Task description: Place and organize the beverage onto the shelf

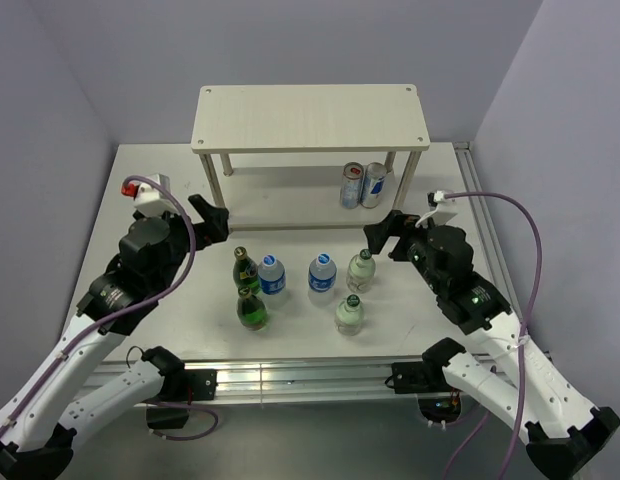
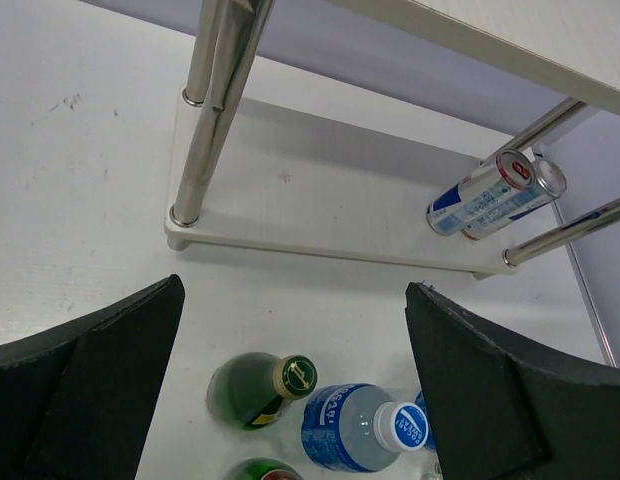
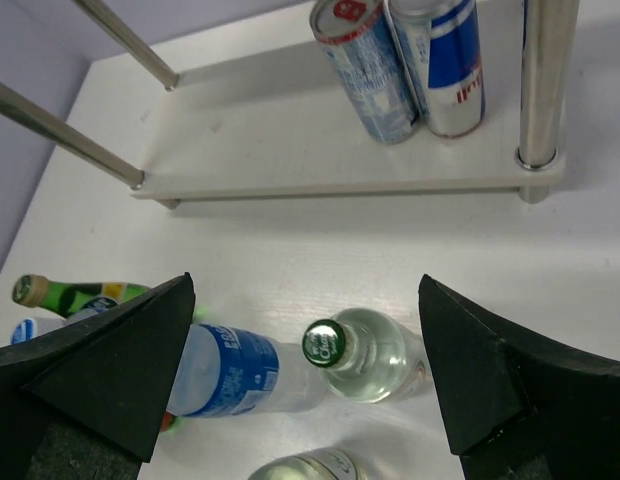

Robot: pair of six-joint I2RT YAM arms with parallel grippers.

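Left end effector and right end effector both gape, holding nothing, flanking 6 bottles clustered upright on the bench, within either arm's reach. Beyond, the shelf keeps 2 cans at its lower tier's right end, apparently leaving room leftward.

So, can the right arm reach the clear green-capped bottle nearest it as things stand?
Probably yes. The right gripper hovers with jaws open just above the clear green-capped bottle, with nothing between them. The blue-labelled bottle beside it stands close and may crowd one side.
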